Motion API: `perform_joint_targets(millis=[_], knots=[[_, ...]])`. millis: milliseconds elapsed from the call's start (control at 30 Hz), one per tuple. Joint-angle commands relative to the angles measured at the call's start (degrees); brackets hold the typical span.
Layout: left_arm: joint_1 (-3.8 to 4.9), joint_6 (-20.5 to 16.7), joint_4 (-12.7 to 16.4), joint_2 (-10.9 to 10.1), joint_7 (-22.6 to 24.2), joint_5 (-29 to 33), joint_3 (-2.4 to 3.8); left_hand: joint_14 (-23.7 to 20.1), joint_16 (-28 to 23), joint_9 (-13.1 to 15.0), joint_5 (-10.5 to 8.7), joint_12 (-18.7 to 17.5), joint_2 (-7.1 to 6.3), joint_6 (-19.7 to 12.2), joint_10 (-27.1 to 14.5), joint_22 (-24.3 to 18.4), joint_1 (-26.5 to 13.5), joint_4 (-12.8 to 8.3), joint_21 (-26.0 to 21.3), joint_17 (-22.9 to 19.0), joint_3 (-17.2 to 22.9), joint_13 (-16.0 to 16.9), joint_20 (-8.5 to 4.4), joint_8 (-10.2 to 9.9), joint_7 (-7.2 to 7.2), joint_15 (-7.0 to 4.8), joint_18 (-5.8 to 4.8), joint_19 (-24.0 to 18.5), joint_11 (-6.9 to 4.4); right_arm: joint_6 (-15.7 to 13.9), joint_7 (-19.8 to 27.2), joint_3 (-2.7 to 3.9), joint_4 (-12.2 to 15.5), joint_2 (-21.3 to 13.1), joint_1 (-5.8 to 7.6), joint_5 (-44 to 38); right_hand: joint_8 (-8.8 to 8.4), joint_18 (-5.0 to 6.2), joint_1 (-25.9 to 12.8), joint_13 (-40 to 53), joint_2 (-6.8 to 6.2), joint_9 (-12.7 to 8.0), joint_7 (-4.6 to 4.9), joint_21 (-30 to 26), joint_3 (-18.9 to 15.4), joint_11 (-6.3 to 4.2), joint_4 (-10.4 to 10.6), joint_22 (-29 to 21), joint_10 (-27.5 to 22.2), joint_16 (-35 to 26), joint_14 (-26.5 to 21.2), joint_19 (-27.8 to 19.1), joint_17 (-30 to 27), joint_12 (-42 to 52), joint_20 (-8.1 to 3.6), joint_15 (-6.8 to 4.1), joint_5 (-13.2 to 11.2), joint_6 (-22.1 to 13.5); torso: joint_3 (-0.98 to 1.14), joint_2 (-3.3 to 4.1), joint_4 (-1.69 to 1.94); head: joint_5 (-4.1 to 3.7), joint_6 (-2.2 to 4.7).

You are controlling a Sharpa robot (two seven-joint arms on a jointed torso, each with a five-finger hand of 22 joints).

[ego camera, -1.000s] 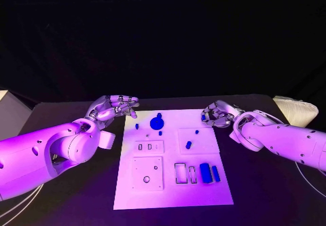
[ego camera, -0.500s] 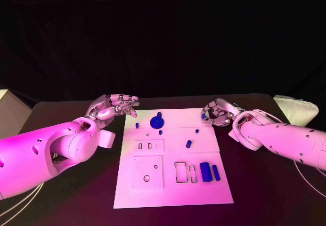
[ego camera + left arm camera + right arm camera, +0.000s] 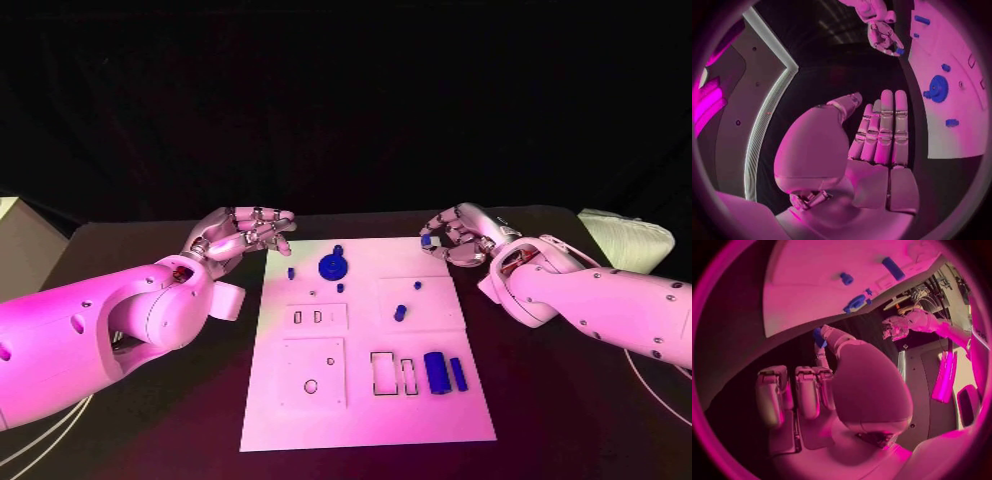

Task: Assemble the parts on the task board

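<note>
The white task board [image 3: 368, 345] lies mid-table. On its far part sits a blue gear [image 3: 333, 266] [image 3: 937, 89] [image 3: 856, 303] with small blue pegs [image 3: 400, 312] around it. Two blue blocks [image 3: 436, 372] lie beside empty slots nearer me. My right hand [image 3: 459, 238] [image 3: 882, 35] [image 3: 854, 385] hovers at the board's far right corner and pinches a small blue part [image 3: 428, 241] [image 3: 898, 51] [image 3: 819, 337] at its fingertips. My left hand [image 3: 238, 232] [image 3: 873, 145] [image 3: 895, 327] hangs off the far left corner, fingers extended, holding nothing.
Black table [image 3: 159, 420] surrounds the board. A pale box [image 3: 18, 240] stands at the left edge and a white padded object [image 3: 627, 232] at the right edge. Rectangular slots [image 3: 384, 368] and round holes [image 3: 310, 385] mark the board's near half.
The right hand has drifted slightly toward the far edge, still pinching the small blue part. The left hand has hardly moved.
</note>
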Motion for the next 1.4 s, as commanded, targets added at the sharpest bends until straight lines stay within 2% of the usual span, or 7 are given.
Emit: perform_joint_targets(millis=[33,167,300,567,800,1000,1400], knots=[[0.06,0.6,-0.1,0.3,0.0,-0.3,0.04,-0.4,0.3,0.1,-0.26,0.3,0.36,-0.3,-0.4,0.1,-0.2,-0.2,0.2,0.1,0.2,0.0,0.05,-0.1,-0.17,0.01,0.67,-0.4,0.03,-3.5,-5.5,0.04,3.4,-0.2,0.60,-0.6,2.50,-0.38,-0.9,15.1,-0.24,1.7,-1.05,0.3,0.4,-0.57,0.0,15.1,6.0,0.2,5.4,6.0,12.4,0.2,-0.30,-0.29,-0.2,1.1,-0.11,-0.29,-0.31,0.34,0.39],[0.06,0.5,-0.4,0.6,-0.2,-0.6,0.04,-0.3,0.5,0.1,-0.29,0.4,0.38,-0.2,-0.1,0.2,-0.3,-0.1,0.4,0.1,0.1,0.1,0.06,0.0,-0.20,-0.01,0.68,-0.4,-0.02,-4.2,-9.5,0.04,7.4,0.2,1.00,-2.3,2.68,-0.38,-1.5,15.1,-0.36,1.8,-1.08,0.3,0.6,-0.59,0.1,15.1,6.0,0.2,5.4,6.0,12.3,0.2,-0.34,-0.31,-0.7,0.9,-0.28,-0.62,-0.39,0.57,0.33],[0.06,0.4,-0.9,0.8,-0.4,-0.9,0.03,-0.3,0.6,0.2,-0.29,0.7,0.38,-0.1,0.4,0.3,-0.4,-0.1,0.6,0.2,0.1,0.2,0.04,0.1,-0.29,-0.09,0.70,-0.5,-0.15,-4.2,-14.1,-0.02,10.9,2.3,1.04,-4.2,2.82,-0.38,-1.9,15.1,-0.42,1.8,-1.10,0.3,0.7,-0.61,0.2,15.1,6.0,0.1,5.3,6.0,12.2,0.2,-0.37,-0.33,-1.0,0.8,-0.39,-0.86,-0.46,1.25,0.18],[0.07,0.2,-1.5,1.5,-0.9,-1.4,0.03,0.0,0.9,0.2,-0.31,0.9,0.33,0.0,0.7,0.5,-0.6,0.0,0.9,0.3,0.0,0.3,0.01,0.2,-0.39,-0.19,0.74,-0.5,-0.26,-3.4,-18.8,-0.24,14.4,6.7,0.27,-7.4,2.87,-0.38,-2.0,15.1,-0.44,1.8,-1.11,0.3,0.7,-0.62,0.2,15.1,6.0,0.1,5.3,6.0,12.0,0.2,-0.38,-0.34,-1.1,0.8,-0.74,-1.32,-0.49,2.69,-0.91],[0.06,-0.1,-2.1,2.2,-1.4,-1.7,0.01,1.3,2.6,0.3,-0.31,1.0,0.18,0.0,0.8,1.2,-0.9,0.1,2.2,0.9,0.0,0.3,-0.25,0.3,-0.53,-0.54,0.81,0.2,-0.46,-2.4,-22.1,-0.56,15.0,10.9,-1.13,-10.8,2.89,-0.38,-2.1,15.1,-0.45,1.8,-1.12,0.3,0.7,-0.62,0.2,15.1,6.0,0.1,5.3,6.0,12.0,0.2,-0.38,-0.34,-1.1,0.7,-1.02,-1.31,-0.72,3.63,-1.80],[0.06,-0.3,-2.1,2.5,-1.8,-2.1,0.01,2.4,6.3,0.5,-0.30,1.6,0.01,-0.1,1.4,2.7,-1.1,0.3,5.0,2.8,0.1,0.5,-0.72,0.4,-0.76,-0.97,0.82,1.5,-0.84,-1.9,-24.3,-0.80,14.3,13.4,-2.61,-13.9,2.91,-0.38,-2.2,15.1,-0.49,1.9,-1.11,0.3,0.8,-0.62,0.2,15.1,6.0,0.1,5.3,6.0,12.0,0.2,-0.39,-0.35,-1.2,0.7,-1.03,-1.32,-0.39,3.71,-2.33],[0.06,-0.5,-2.0,2.6,-2.3,-2.3,0.00,2.3,9.4,0.6,-0.29,1.8,-0.28,-0.4,1.1,4.0,-1.3,0.5,7.3,4.3,0.4,0.5,-0.91,0.4,-0.64,-1.05,0.79,2.1,-0.76,-1.5,-26.0,-1.02,12.7,15.8,-5.25,-20.4,3.11,-0.38,-3.2,15.1,-0.87,1.9,-1.10,0.3,0.8,-0.62,0.6,15.1,6.0,0.1,5.3,6.0,12.0,0.2,-0.42,-0.36,-1.6,0.4,-0.85,-1.30,-0.52,4.20,-2.86]])
